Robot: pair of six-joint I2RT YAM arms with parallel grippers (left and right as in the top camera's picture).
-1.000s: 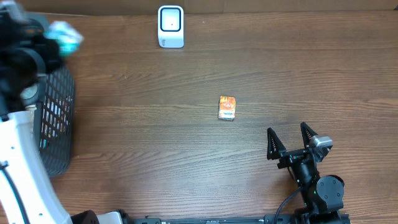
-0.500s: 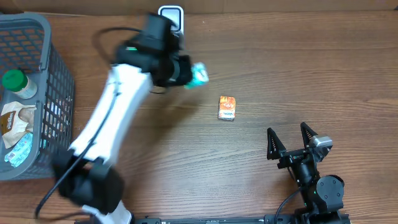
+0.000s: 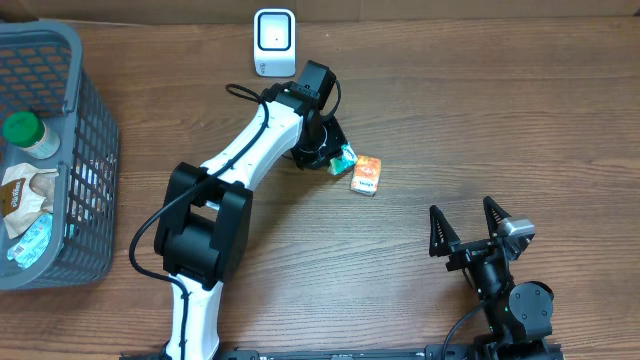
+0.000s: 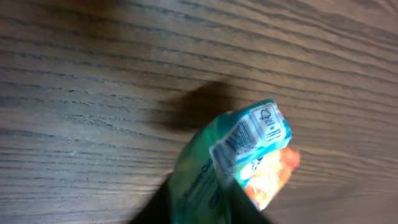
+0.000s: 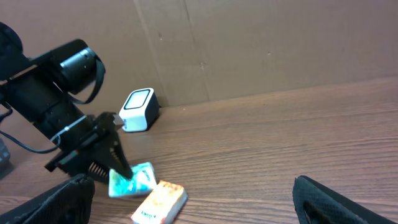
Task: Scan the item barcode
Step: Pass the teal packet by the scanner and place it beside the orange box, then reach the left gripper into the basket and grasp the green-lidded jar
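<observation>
A teal packet point(image 3: 343, 160) with a barcode on its white end lies low over the table, touching a small orange packet point(image 3: 366, 173). My left gripper point(image 3: 335, 158) reaches down on it from the left. In the left wrist view the teal packet point(image 4: 242, 143) fills the gap between my two dark fingers point(image 4: 160, 208), with the orange packet point(image 4: 273, 174) just behind it. The fingers are opening to let it go. The white scanner point(image 3: 274, 42) stands at the back edge. My right gripper point(image 3: 465, 215) is open and empty at the front right.
A dark mesh basket point(image 3: 95, 180) at the left edge holds a green-capped bottle point(image 3: 22, 128) and other packets. The right wrist view shows the scanner point(image 5: 137, 102), the teal packet point(image 5: 132, 179) and the orange packet point(image 5: 160, 203) against a cardboard back wall.
The left arm swung from the basket past the scanner and came down with the teal packet beside the orange one. The right arm has not moved.
</observation>
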